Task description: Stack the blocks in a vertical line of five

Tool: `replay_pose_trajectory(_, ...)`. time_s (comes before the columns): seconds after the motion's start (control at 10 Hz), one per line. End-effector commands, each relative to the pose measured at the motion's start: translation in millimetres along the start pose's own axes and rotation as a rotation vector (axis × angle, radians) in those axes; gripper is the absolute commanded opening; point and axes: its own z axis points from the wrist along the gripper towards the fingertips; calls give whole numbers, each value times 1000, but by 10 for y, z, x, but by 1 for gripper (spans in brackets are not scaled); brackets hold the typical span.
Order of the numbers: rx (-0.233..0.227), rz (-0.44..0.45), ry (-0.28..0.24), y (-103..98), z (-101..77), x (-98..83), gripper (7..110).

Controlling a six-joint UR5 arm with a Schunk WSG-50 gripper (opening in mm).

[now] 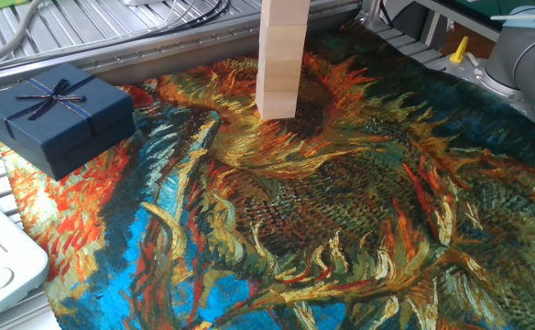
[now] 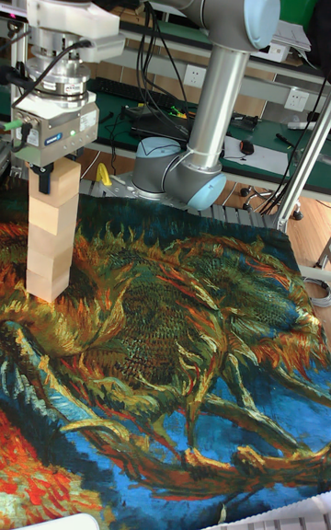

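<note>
A straight tower of pale wooden blocks (image 1: 279, 64) stands on the painted cloth at the back centre; its top is cut off in the fixed view. The tall fixed view shows the same tower of several blocks (image 2: 51, 254) at the left. My gripper (image 2: 53, 182) hangs directly over it, jaws around the top block (image 2: 66, 185). One dark finger (image 2: 43, 180) lies against that block's near face; the other finger is hidden behind it. The top block rests squarely on the one below.
A dark blue gift box with ribbon (image 1: 57, 115) sits at the left edge of the cloth (image 1: 341, 211). A white device (image 1: 2, 266) lies at the front left. The arm's base (image 2: 175, 176) stands on the table's back edge. A grey arm joint (image 1: 524, 55) shows at right.
</note>
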Motion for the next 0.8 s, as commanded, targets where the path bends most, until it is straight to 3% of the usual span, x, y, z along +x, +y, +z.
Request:
replay_pose_trajectory(0.0, 14, 5, -15, -32, -9, -38, 44)
replay_pose_trajectory(0.7, -3, 18, -32, 29, -7, -69, 44)
